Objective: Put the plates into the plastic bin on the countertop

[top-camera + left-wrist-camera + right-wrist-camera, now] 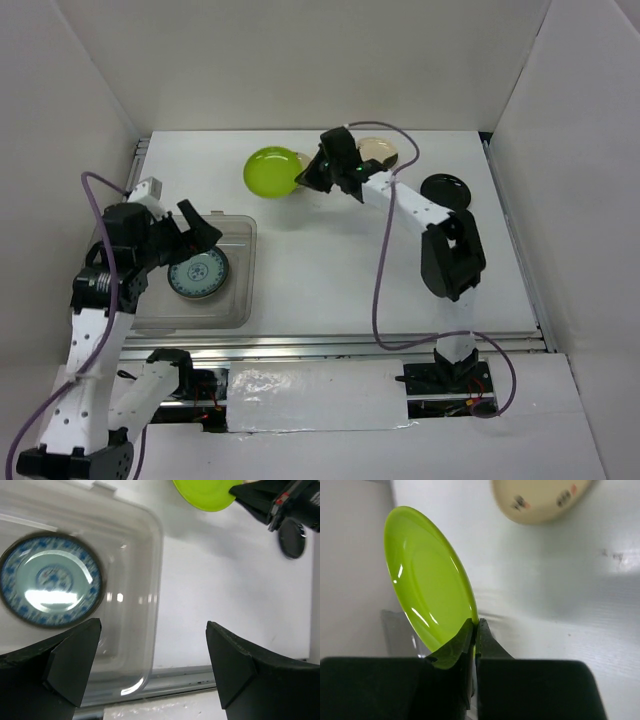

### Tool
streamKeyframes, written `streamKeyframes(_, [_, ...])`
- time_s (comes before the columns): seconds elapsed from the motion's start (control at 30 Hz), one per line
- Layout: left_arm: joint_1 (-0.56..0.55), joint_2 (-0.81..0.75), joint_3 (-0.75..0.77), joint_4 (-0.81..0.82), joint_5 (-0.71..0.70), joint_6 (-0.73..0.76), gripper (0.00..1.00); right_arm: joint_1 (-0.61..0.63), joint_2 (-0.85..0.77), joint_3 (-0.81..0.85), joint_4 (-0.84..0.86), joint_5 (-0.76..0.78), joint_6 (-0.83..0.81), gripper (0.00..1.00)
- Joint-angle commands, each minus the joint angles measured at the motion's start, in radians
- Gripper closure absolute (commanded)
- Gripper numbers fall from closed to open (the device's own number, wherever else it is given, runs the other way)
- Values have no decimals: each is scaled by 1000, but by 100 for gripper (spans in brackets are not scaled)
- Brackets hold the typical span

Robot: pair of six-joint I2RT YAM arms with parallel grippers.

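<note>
One lime green plate (272, 172) is tilted over the far countertop (320, 285), its edge pinched by our right gripper (475, 630). A blue patterned plate (198, 273) lies in the plastic bin (243, 275), near left, under our widely spread left gripper (153, 624).

On the white countertop (320, 280), the lime green plate (270, 172) shows at eleven o'clock, the cream plate (380, 150) with dark marks at twelve, the glossy black plate (446, 190) at two, and the blue-patterned plate (198, 274) with a pale centre in the clear bin (244, 300) at nine.
</note>
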Motion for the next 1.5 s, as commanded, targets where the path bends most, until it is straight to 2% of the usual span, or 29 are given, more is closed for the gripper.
streamKeyframes(0.0, [-3,153,84,156,174,60,1,20,-178,100,-141,133,-149,100])
streamKeyframes(0.1, [-4,273,101,349,315,17,1,29,-241,74,-186,98,-221,100])
streamKeyframes(0.17, [-6,332,125,402,364,-3,1,24,-305,4,-168,17,-257,100])
streamKeyframes(0.3, [-21,491,179,437,380,-11,1,7,-394,-87,-93,-220,-281,100])
streamKeyframes(0.4, [-30,562,211,402,357,-3,1,4,-422,-96,-114,-288,-310,100])
streamKeyframes(0.47, [-30,567,173,452,376,-35,1,6,-436,-109,-120,-291,-314,100])
streamKeyframes(0.6, [-46,538,115,534,409,-64,1,-3,-456,-151,-117,-192,-288,100])
streamKeyframes(0.7, [-70,513,125,487,361,-43,1,-28,-468,-207,-100,-114,-252,100])
streamKeyframes(0.9, [-72,464,122,471,344,-35,1,-40,-458,-239,-85,-83,-220,100])
streamKeyframes(1.17, [-73,482,122,473,328,-35,1,-3,-484,-257,-43,-207,-241,100])
streamKeyframes(1.23, [-72,504,128,456,308,-31,4,3,-503,-270,-22,-221,-237,100])
streamKeyframes(1.33, [-70,521,141,428,292,-21,15,7,-516,-291,6,-254,-231,100])
streamKeyframes(1.37, [-70,527,142,430,295,-18,27,10,-514,-293,12,-279,-231,100])
streamKeyframes(1.47, [-63,521,138,459,308,-32,38,27,-505,-305,47,-348,-228,100])
